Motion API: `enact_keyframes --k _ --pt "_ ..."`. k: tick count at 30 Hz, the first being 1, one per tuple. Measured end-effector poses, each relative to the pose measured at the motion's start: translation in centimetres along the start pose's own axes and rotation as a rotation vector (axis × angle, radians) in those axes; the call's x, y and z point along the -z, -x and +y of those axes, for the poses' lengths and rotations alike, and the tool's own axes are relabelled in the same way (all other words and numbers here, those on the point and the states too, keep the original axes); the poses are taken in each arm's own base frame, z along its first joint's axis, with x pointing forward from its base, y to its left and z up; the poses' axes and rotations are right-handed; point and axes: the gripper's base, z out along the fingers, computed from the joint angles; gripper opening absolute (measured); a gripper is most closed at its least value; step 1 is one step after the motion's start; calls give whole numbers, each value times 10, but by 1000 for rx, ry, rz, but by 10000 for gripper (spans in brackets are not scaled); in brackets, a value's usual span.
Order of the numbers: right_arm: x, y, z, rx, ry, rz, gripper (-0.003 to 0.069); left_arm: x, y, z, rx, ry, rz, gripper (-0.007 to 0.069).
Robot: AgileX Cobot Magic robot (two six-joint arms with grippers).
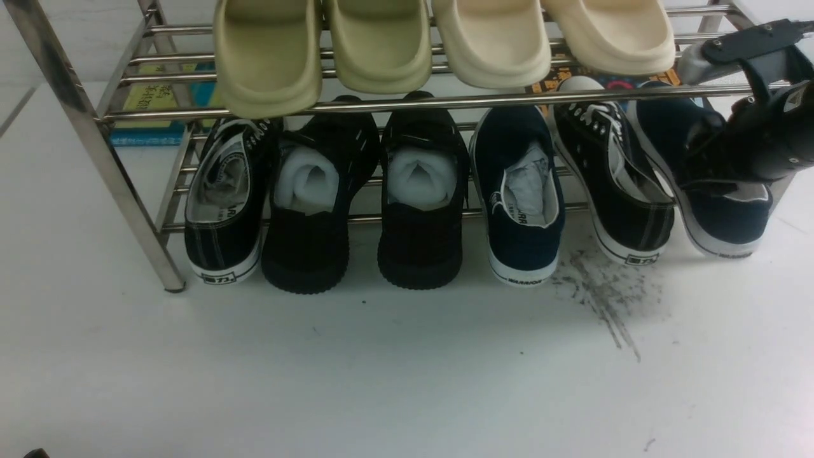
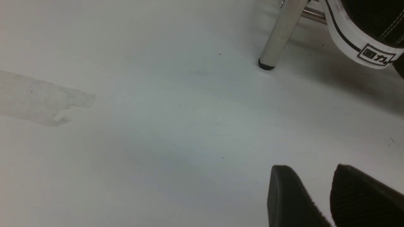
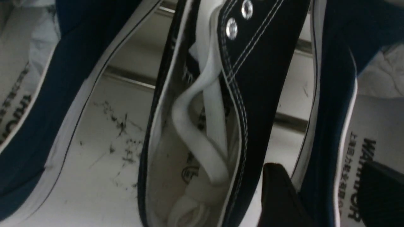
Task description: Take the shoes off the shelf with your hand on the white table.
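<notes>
Right gripper (image 3: 320, 171) at shelf (image 1: 413, 102) right end, jaws apart astride navy shoe (image 1: 725, 222) collar. Left gripper (image 2: 312, 170) near shelf leg: slightly parted, empty.

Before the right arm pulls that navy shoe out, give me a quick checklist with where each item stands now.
1. Right gripper at the rightmost navy shoe: ok, its fingers straddle the shoe's side wall.
2. Grip closed: not ok, the fingers stand apart.
3. Black lace-up sneaker clear of the fingers: cannot tell, one finger sits close beside it and contact is unclear.
4. White table in front of the shelf free for landing: ok, only scuff marks there.
5. Left gripper out of the way: ok, open and empty near the shelf's left leg.
6. Other navy shoe off the shelf: not ok, it sits on the lower tier.
</notes>
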Motion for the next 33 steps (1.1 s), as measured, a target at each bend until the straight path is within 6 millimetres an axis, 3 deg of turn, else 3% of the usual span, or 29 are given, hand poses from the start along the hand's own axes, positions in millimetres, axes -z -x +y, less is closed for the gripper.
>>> enact_keyframes --k 9,19,21,27,29,33 --pt "-30 -5 -4 2 -23 15 357 0 0 0 0 0 0 239" --pt "-51 -10 -20 -120 -57 9 346 0 0 0 0 0 0 239" --pt "-54 -10 -20 -118 -60 11 320 0 0 0 0 0 0 239" --pt "-52 -9 -21 -129 -61 5 47 0 0 0 0 0 0 239" --pt "-49 -9 -21 -128 -63 3 20 0 0 0 0 0 0 239" --pt "-24 -7 -20 -116 -64 37 18 0 0 0 0 0 0 239"
